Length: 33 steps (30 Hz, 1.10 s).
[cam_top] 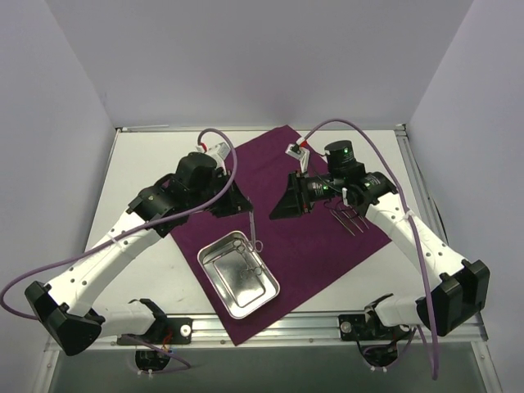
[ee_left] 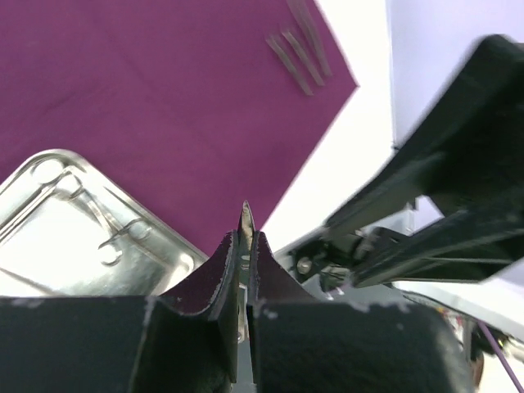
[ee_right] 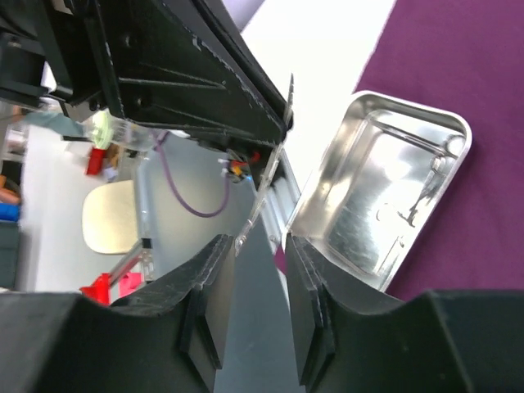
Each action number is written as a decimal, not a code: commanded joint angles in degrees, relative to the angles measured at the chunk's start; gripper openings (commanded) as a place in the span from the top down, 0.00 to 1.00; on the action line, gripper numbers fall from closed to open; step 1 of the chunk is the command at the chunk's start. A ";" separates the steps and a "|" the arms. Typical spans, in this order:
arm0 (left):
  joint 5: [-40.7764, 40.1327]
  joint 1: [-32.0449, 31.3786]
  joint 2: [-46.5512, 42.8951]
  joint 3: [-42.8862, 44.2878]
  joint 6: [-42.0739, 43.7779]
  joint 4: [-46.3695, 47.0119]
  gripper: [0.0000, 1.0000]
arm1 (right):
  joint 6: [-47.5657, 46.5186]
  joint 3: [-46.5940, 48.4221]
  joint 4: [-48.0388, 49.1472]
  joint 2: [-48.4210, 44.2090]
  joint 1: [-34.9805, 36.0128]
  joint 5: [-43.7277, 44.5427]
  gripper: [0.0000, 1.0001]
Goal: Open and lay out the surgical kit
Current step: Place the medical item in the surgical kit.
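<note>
The maroon cloth wrap point(cam_top: 270, 164) lies spread flat on the table. On its near left part stands the steel tray point(cam_top: 211, 278), with ring-handled instruments point(cam_top: 246, 252) in it. Above the tray's far corner my left gripper point(cam_top: 246, 205) is shut on a thin metal instrument point(ee_left: 246, 219), whose tip sticks out past the fingertips. My right gripper point(cam_top: 274, 213) faces it from the right and stands open. In the right wrist view that instrument point(ee_right: 264, 188) slants down to the left pad point(ee_right: 214, 270), and nothing is clamped between the pads.
Several slim instruments point(cam_top: 350, 219) lie side by side on the cloth's right part, below my right arm. Bare white table borders the cloth on the left and at the far right. White walls close in the table on three sides.
</note>
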 commanded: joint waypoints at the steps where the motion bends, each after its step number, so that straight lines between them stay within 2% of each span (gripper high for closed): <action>1: 6.27 0.93 -2.03 3.15 2.42 7.29 0.98 | 1.55 2.86 5.03 0.02 0.62 -6.51 0.67; 7: 9.62 1.63 -3.78 2.97 1.37 11.51 0.98 | 4.45 2.86 8.82 0.19 0.97 -8.53 0.65; 16: 12.34 2.16 -4.23 3.41 -0.13 13.98 0.98 | 9.28 1.37 16.37 0.02 2.20 -9.23 0.57; 22: 12.26 2.86 -3.79 4.20 -1.27 13.02 0.98 | 8.15 1.63 14.36 0.89 3.08 -8.88 0.58; 33: 10.32 2.95 -2.12 5.96 -2.85 11.26 0.98 | 7.18 4.79 9.88 2.74 4.92 -1.07 0.63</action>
